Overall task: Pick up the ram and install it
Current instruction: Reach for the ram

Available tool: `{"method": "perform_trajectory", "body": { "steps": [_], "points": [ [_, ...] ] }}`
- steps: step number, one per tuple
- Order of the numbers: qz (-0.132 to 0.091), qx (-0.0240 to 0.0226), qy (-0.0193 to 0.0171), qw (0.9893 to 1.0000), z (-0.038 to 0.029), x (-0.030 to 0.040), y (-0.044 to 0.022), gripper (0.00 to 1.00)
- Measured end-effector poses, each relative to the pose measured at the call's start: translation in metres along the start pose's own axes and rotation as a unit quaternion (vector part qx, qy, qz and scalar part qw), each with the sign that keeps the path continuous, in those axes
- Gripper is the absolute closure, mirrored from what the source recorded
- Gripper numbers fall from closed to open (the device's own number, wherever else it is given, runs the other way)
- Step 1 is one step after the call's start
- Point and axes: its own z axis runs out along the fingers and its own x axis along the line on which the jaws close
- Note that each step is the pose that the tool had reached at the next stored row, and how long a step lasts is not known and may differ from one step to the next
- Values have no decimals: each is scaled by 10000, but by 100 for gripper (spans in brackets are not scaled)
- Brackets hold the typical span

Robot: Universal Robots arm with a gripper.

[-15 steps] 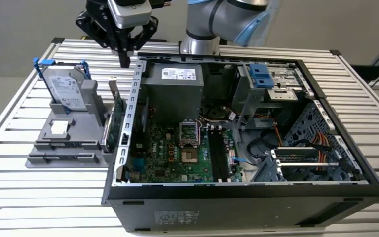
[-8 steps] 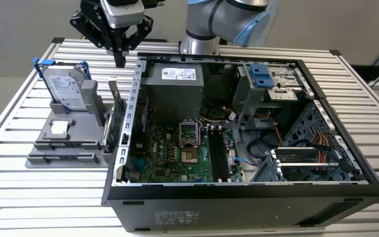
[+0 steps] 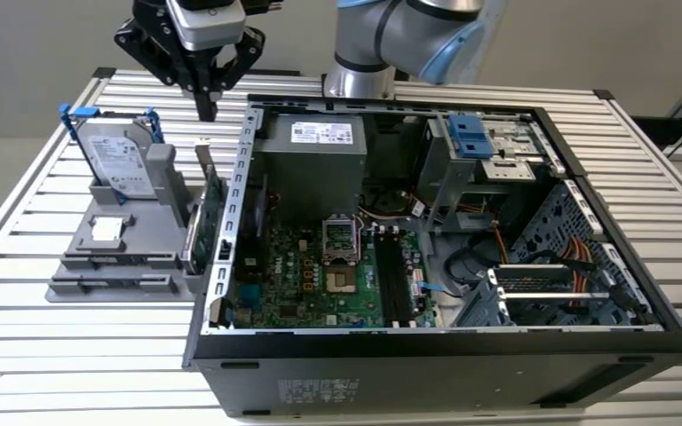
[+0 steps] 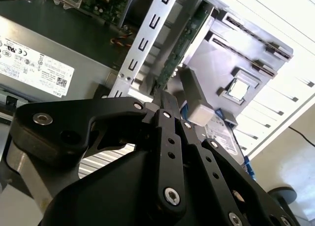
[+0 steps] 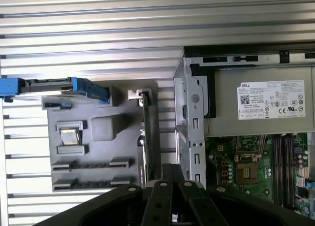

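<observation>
My gripper hangs shut and holds nothing, high above the far end of a grey parts holder at the exterior view's left. In both wrist views its black fingers lie pressed together. A slim dark strip seen edge-on in a near slot of the holder looks like the ram; I cannot tell for certain. It lies well below and nearer the camera than the gripper. The open computer case shows the green motherboard with black memory slots.
On the holder stand a silver hard drive with blue rails, a green expansion card on edge by the case wall, and a small square chip. A power supply sits at the case's far end. The table is slatted aluminium.
</observation>
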Motion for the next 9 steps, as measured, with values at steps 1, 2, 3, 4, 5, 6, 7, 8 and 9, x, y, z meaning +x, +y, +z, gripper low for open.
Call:
{"method": "perform_trajectory", "body": {
  "steps": [1,2,3,4,5,6,7,8,9],
  "points": [
    [0,0,1,10000,0,13,-1,100],
    [0,0,2,10000,0,25,-2,100],
    [0,0,3,10000,0,37,-2,100],
    [1,0,4,10000,0,50,-3,100],
    [0,0,4,10000,0,62,-4,100],
    [0,0,6,10000,0,74,-4,100],
    [0,0,7,10000,0,86,-5,100],
    [1,0,8,10000,1,99,-6,100],
    [0,0,9,10000,1,112,-7,100]
  ]
}}
